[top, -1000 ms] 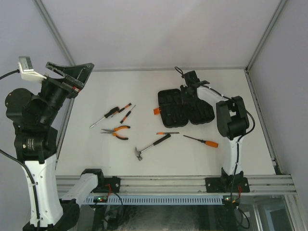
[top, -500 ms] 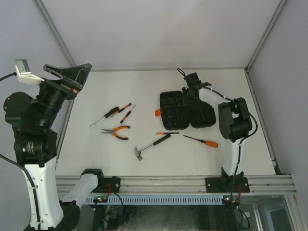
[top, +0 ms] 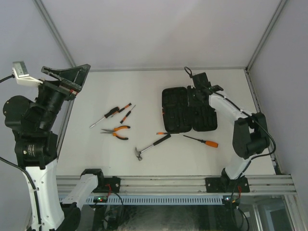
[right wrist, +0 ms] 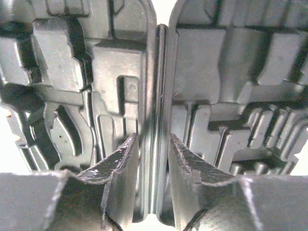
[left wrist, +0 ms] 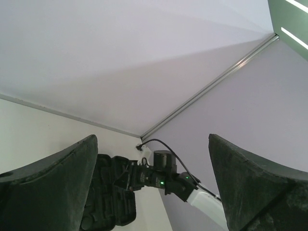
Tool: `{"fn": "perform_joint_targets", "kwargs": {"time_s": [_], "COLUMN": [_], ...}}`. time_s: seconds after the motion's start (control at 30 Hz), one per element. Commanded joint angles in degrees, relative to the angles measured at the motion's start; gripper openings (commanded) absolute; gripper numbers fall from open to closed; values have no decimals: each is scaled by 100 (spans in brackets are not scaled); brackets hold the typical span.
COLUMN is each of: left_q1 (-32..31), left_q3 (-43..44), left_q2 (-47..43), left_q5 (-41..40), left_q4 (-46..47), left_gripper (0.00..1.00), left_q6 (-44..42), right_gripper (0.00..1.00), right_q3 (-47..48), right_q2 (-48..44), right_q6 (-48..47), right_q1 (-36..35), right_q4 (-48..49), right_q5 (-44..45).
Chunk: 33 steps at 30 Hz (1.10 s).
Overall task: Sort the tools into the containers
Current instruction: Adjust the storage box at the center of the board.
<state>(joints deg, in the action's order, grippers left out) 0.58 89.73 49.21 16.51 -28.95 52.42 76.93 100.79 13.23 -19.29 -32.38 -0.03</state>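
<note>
The tool case (top: 179, 113) is open and raised off the right half of the table (top: 144, 91), moulded slots facing up; no tool shows in them. Treat it as rigid, light plastic, likely to slide if pushed. The right gripper (right wrist: 151, 144) stands over its far edge, jaws narrowly parted astride the hinge spine (right wrist: 156, 72); they hold the case up by the spine.

All tools lie outside the case. The hammer (top: 153, 145) and the orange-handled screwdriver (top: 207, 142) are just in front of it. The pliers (top: 117, 131) and the further screwdrivers (top: 111, 113) are well to the left.

Expect the hammer to be head-heavy, so take its handle close to the head. The thin screwdrivers will probably roll; pinch across the handles.

The left gripper (left wrist: 151, 139) hangs high at the left, fingers fully spread, holding nothing.
</note>
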Motion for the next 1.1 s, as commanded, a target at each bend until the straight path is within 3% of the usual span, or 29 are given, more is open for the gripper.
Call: {"fn": "perform_joint_targets", "kwargs": {"time_s": [0.0, 0.43, 1.07], "left_q1": [53, 52, 51], "left_q3": [-213, -1038, -2723], "left_q2": [-13, -30, -446], "left_q5": [158, 405, 133], "left_q4": [338, 2, -885], "left_gripper": [100, 100, 100], "left_q6": [18, -360, -1295], "right_gripper": [32, 31, 43], "right_q3": [-82, 96, 607], "right_q2": [-818, -93, 1032], "right_q6": [-3, -43, 1], "right_q1": [-33, 52, -434], "right_q4": [575, 628, 36], "right_q5": [199, 56, 831]}}
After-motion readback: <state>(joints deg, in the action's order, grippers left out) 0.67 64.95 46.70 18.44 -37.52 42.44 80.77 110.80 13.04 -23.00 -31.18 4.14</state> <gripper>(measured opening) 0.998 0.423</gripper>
